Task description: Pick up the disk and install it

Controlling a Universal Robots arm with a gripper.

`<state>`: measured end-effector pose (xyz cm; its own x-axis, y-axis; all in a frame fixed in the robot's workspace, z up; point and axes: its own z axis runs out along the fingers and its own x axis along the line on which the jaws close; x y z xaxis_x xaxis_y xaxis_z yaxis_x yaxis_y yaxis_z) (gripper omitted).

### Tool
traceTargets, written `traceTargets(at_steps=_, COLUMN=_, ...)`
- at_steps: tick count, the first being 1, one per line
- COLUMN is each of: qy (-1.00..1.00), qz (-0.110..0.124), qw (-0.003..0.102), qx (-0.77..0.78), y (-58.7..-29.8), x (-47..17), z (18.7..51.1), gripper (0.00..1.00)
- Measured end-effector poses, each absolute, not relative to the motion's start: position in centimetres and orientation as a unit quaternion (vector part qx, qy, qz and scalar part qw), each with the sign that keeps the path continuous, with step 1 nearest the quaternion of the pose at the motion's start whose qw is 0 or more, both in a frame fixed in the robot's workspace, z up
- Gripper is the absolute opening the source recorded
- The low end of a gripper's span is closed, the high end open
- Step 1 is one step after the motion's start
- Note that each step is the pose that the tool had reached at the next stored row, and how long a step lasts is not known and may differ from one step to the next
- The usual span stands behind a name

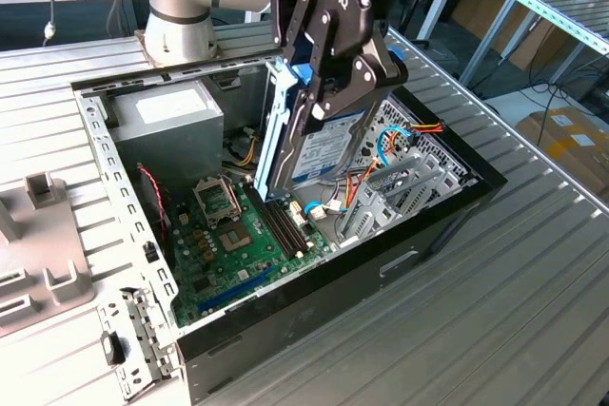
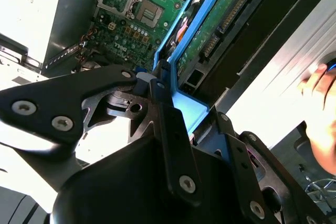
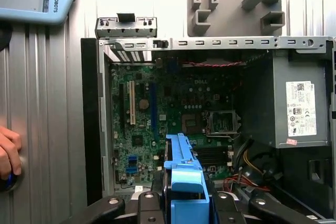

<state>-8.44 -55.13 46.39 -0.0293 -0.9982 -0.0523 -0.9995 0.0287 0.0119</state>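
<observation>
Above the computer case (image 1: 447, 225): the disk (image 1: 322, 154), held on edge over the green board (image 1: 228, 244), blue rails showing
Gripper (image 1: 324, 106): fingers clamped on the disk's upper end
Power box (image 1: 166, 116): in a corner of the case
Hand (image 3: 8, 153): outside the case, beside it

The exterior view looks obliquely down into the open computer case (image 1: 285, 330). Both wrist views face its motherboard (image 3: 139, 129) past the gripper (image 3: 186, 192), the second closer.
</observation>
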Motion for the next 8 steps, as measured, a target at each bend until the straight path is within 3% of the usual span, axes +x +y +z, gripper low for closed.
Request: traceTargets(at_steps=8, qy=0.717, qz=0.022, qw=0.015, qx=-0.697, y=-55.40, x=-8.14, z=46.35, gripper=0.37)
